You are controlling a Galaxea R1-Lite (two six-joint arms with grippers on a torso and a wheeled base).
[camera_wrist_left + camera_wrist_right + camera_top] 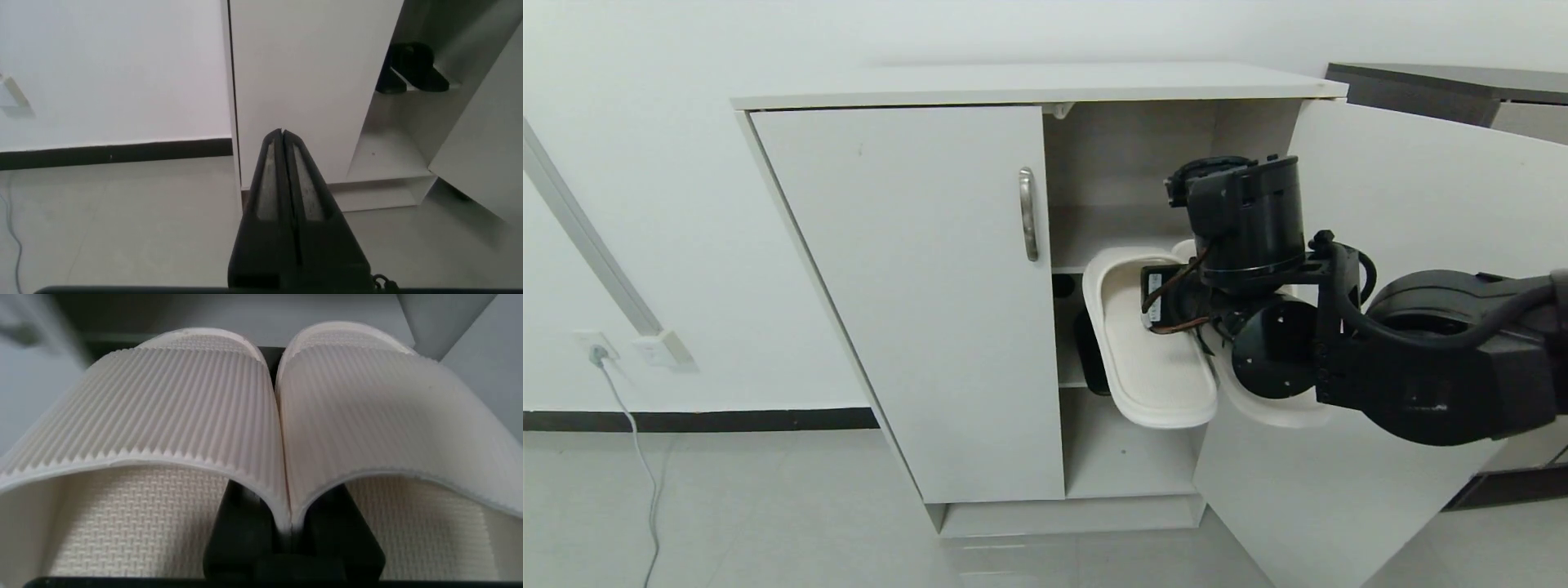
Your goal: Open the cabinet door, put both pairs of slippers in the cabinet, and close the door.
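Slipper pair [1156, 359] at the cabinet [1029, 82] opening; another pair [415, 65] inside.

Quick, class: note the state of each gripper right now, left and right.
Left gripper: closed, holding nothing.
Right gripper: closed on the pair of white slippers.

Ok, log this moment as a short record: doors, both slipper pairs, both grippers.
left door: closed
right door: swung open
black slippers: inside the cabinet
white slippers: held side by side at the cabinet opening, not yet set down
right gripper: shut on white slippers
left gripper: shut, empty
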